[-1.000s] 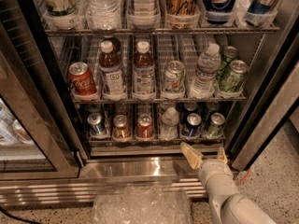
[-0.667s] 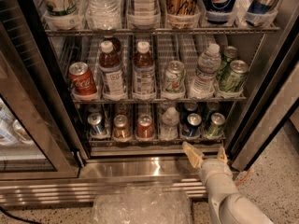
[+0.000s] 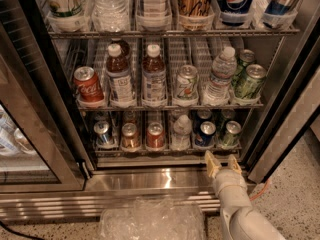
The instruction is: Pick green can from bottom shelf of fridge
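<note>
Gripper: low in view at 5 o'clock, in front of the steel sill of the fridge, just below the bottom shelf. The 2 tan fingers are spread apart with nothing between them, so it is released and empty.

Green can: upright at the front of the rightmost lane of the bottom shelf, at about 1 o'clock from the gripper, near but not touching. A dark-blue can stands just beside it at its 9 o'clock. The fridge's side wall is close at its 3 o'clock.

Risks, as judged:
- The gripper sits roughly between the 2 lanes. A straight 12 o'clock reach could close on the blue can instead.
- The gap is tight, so the left finger may knock the blue can or the right finger scrape the wall.
- Rising too little, the fingers could catch the shelf's front wire.
- A grip high on the rim could slip.
</note>
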